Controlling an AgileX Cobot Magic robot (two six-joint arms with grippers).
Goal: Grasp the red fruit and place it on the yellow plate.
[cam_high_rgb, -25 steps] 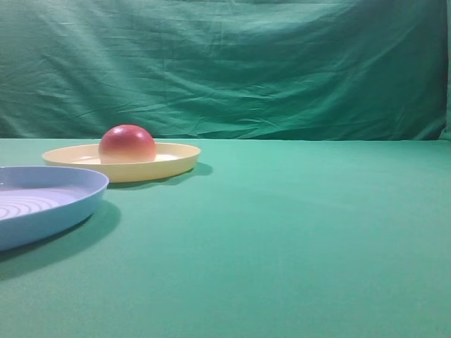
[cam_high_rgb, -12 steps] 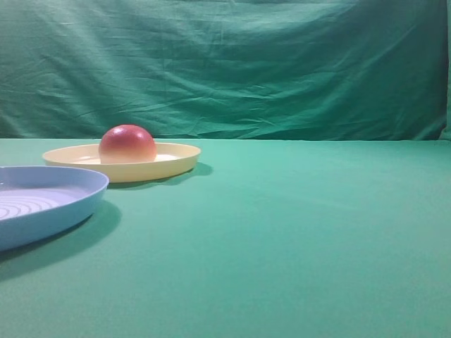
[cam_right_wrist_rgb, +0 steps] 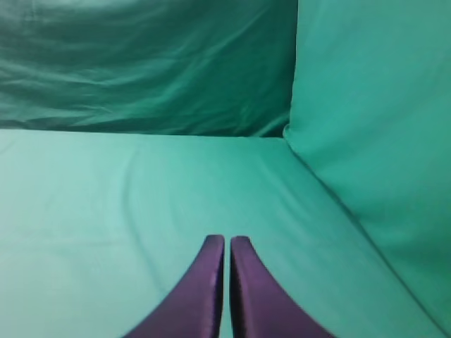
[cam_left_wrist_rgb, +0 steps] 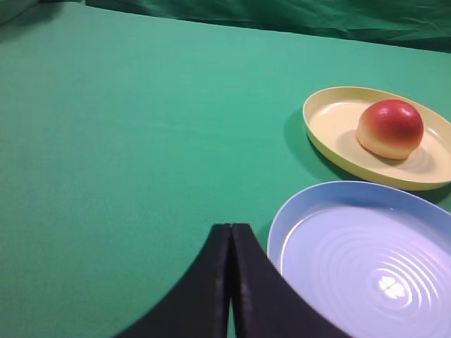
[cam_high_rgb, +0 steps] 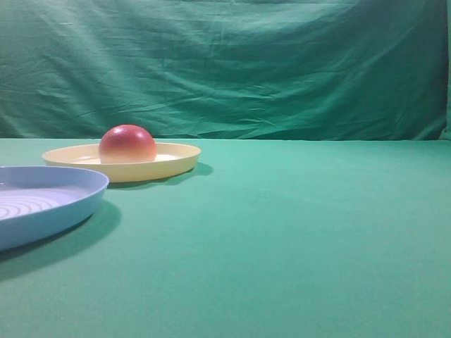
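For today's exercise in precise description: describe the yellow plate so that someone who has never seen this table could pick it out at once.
On the green cloth-covered table, look to the far left, behind the light-blue plate. The yellow plate is shallow, round and pale. Unlike the ridged blue one, it is smooth and carries the red fruit.

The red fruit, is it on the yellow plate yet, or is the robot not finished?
It looks done: the red fruit sits on the yellow plate, beside the blue plate. Nothing is in hand; the left gripper and the right gripper are both shut and empty, away from the fruit. Nothing seems left to do.
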